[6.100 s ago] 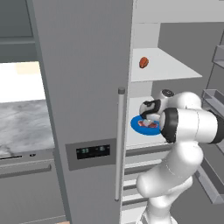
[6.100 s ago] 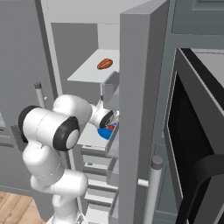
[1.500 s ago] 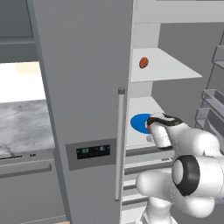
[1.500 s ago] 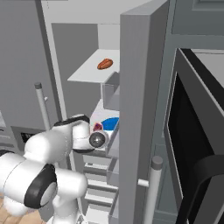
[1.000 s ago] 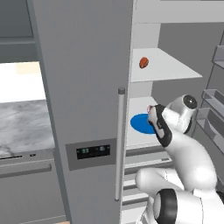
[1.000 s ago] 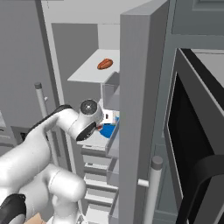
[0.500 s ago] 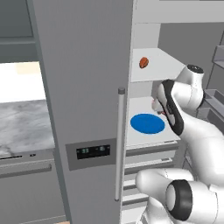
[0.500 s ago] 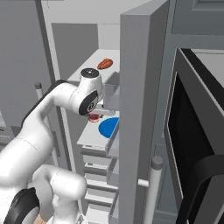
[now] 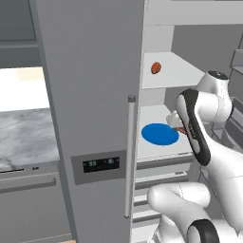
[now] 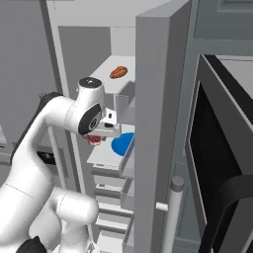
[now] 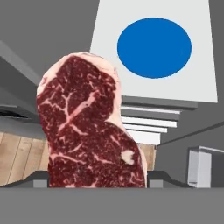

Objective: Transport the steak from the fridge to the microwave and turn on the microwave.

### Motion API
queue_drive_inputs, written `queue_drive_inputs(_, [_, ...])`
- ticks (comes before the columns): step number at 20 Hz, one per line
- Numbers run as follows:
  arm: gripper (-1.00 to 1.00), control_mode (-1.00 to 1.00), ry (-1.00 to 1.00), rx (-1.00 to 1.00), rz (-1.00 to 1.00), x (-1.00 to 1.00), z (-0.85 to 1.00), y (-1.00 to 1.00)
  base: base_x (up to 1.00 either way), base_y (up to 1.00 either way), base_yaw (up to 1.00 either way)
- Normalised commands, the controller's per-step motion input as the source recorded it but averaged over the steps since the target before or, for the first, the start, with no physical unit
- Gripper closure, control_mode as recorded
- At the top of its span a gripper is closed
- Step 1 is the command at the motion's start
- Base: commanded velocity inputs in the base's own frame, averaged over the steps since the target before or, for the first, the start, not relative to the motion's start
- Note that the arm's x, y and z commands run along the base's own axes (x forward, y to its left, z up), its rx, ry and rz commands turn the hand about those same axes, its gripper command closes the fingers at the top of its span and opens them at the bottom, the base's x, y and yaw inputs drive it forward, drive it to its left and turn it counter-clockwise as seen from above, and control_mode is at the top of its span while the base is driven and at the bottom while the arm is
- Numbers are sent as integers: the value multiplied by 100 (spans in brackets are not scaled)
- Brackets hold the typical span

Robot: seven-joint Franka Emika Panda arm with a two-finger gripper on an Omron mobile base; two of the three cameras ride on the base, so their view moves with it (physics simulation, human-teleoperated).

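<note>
1. Where the left base view looks past the closed left door of the tall grey fridge [image 9: 90, 95], the right compartment stands open, white shelves showing. Long vertical bar handle [image 9: 129, 156] runs down the door edge; small dark display panel [image 9: 100, 164] sits low on the door. Small round orange-brown item [image 9: 155, 68] rests on the upper shelf. Flat round blue plate [image 9: 160, 134] lies bare on the middle shelf. White arm bends in front of the shelves; two-finger gripper [image 9: 176, 122] sits just right of and above the plate, a sliver of dark red meat at its tip.

2. Right base view: gripper [image 10: 96, 139] hangs outside the shelf front, left of the blue plate. Dark red-brown marbled steak [image 10: 94, 140] hangs beneath it, clear of the plate and off the shelf. Jaws closed on the steak. Open grey fridge door stands edge-on in the middle of this view. Built-in microwave [image 10: 217, 163] with dark glass is at far right, door swung open, black handle near the bottom corner.

3. Hand view: steak [image 11: 87, 127] is large in the foreground, pale fat along its rim, held upright between the fingertips, which show on either side of it. Blue plate beyond it on the white shelf, well apart from the meat. Drawer fronts below the shelf; wooden floor at lower left.
</note>
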Motion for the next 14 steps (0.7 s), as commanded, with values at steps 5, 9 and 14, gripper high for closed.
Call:
queue_drive_inputs(5, [100, -100, -2, -1, 0, -55, 0, 38, 0, 0, 0])
queue_drive_inputs(9, [100, -100, 0, -3, 0, -29, -3, 24, 0, 0, 0])
queue_drive_inputs(14, [100, -100, 0, -1, 0, -1, -2, 6, 0, 0, 0])
